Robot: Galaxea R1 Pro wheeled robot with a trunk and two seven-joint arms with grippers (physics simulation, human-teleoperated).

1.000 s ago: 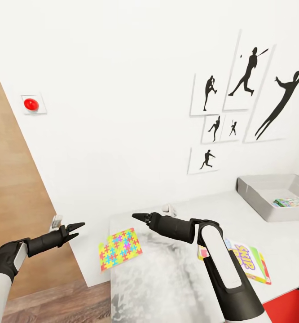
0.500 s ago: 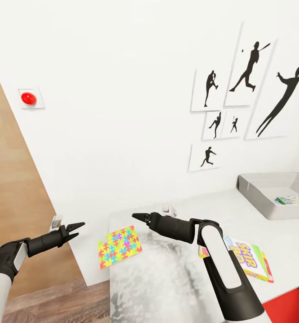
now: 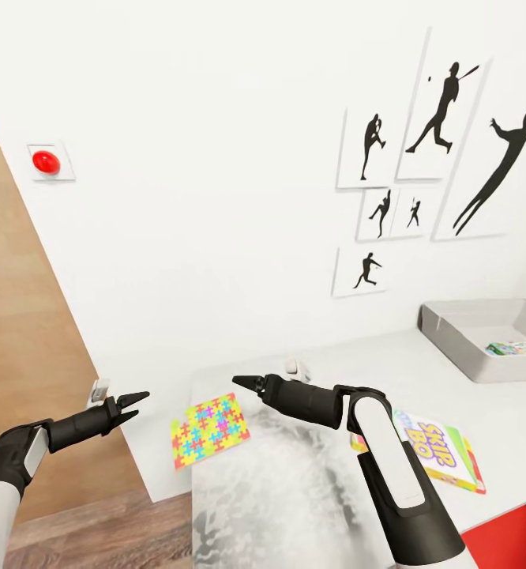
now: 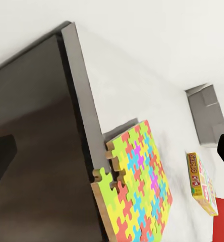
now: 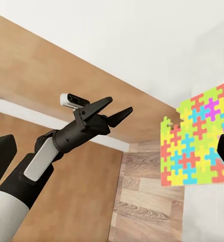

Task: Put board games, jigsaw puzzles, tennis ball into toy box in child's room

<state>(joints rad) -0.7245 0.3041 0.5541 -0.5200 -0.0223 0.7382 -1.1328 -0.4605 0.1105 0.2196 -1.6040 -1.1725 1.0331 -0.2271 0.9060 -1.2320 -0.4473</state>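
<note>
Here the left gripper (image 3: 135, 401) hangs off the near-left corner of the table (image 3: 318, 490), fingers wide open and holding nothing; the right wrist view shows the same wide gap between its two tapered fingers (image 5: 108, 112); the right gripper (image 3: 245, 383) hovers above the table's near-left part, its fingers wide open; nothing is between them; just beyond and between the two grippers, the jigsaw puzzle (image 3: 209, 431) lies flat at the table's left edge, one side overhanging it, as the left wrist view makes plain (image 4: 136, 186); to the right of the right arm, a board game (image 3: 445, 456) marked SKIP BO lies flat on the table, partly hidden by the forearm; farther right, against the wall, stands the grey toy box (image 3: 484, 336), open-topped, with a colourful box (image 3: 516, 347) lying inside it; on the wall above hang black silhouette pictures (image 3: 441, 126); a red button (image 3: 45, 162) sits on the wall at far left, beside a wooden door (image 3: 26, 371)
</note>
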